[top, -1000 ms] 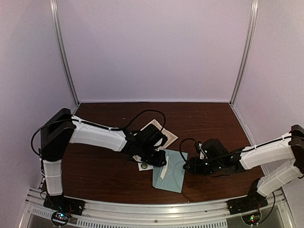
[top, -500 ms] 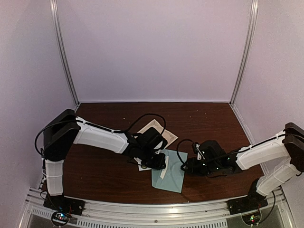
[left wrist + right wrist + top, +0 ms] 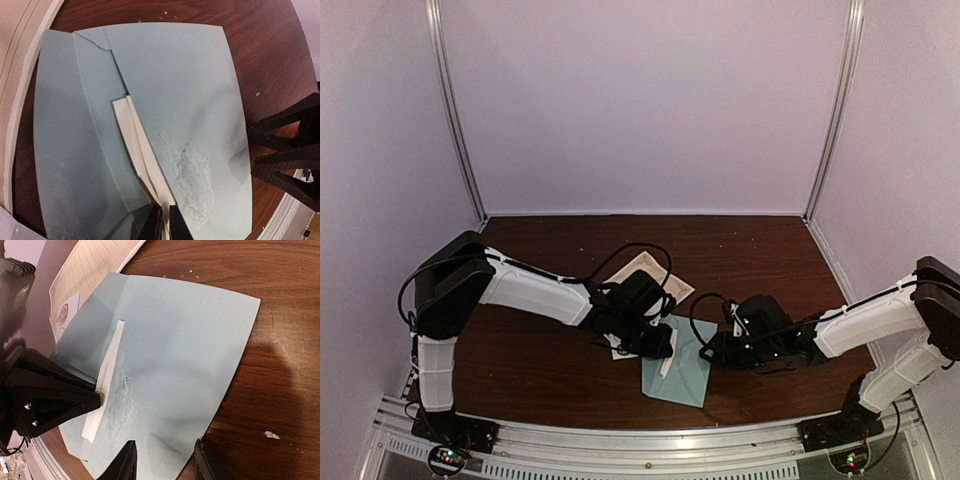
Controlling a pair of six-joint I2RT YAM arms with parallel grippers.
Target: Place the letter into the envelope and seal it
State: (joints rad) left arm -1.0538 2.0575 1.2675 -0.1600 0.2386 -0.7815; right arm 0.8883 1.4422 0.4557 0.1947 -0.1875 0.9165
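The pale teal envelope (image 3: 682, 375) lies flat on the brown table between both arms; it also shows in the left wrist view (image 3: 170, 85) and the right wrist view (image 3: 175, 350). A white sticker strip (image 3: 137, 145) lies along its flap edge. My left gripper (image 3: 166, 221) is shut on the middle of this strip (image 3: 107, 375). My right gripper (image 3: 165, 456) is open, its fingers low over the envelope's right edge. The letter (image 3: 642, 275), cream lined paper, lies flat behind the envelope and partly under the left arm; it also shows in the right wrist view (image 3: 95, 265).
A small white card with a round emblem (image 3: 65, 315) lies on the letter, beside the left gripper (image 3: 663, 345). The right gripper (image 3: 710, 352) is close to the left one. Pale walls and metal posts enclose the table; a metal rail runs along the near edge.
The left gripper has shifted slightly nearer over the envelope, still pinching the strip. The right gripper has crept left towards the envelope's right edge.
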